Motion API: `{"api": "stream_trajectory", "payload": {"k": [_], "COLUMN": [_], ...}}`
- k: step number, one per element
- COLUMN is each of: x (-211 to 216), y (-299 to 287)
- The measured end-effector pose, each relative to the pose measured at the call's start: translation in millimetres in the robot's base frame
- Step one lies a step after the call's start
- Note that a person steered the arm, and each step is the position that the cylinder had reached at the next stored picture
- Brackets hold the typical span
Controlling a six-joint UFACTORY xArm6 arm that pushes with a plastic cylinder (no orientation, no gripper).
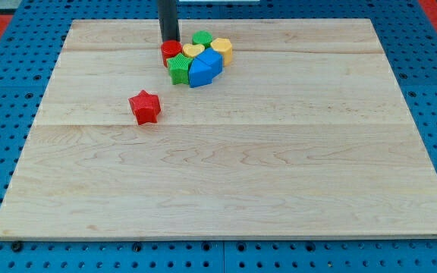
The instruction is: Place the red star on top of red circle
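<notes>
My tip [170,40], the lower end of the straight dark rod, stood just behind the red circular block [171,52] near the view's top; the arm carried no pincer. That block sat packed in a cluster with a yellow heart [193,51], green blocks [202,38] [178,69], a yellow block [222,50] and a blue block [205,68]. The red star-shaped block [145,106] lay alone on the pale wooden tabletop [241,174], well apart toward the view's lower left.
</notes>
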State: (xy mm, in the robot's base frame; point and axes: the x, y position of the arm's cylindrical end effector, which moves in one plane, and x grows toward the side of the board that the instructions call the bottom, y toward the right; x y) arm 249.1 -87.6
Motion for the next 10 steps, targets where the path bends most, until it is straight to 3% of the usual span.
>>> {"api": "stream_trajectory", "payload": {"k": [3, 4, 6, 7, 8, 10], "x": [14, 15, 184, 219, 210, 175], "y": [-5, -62, -83, -76, -20, -12]}}
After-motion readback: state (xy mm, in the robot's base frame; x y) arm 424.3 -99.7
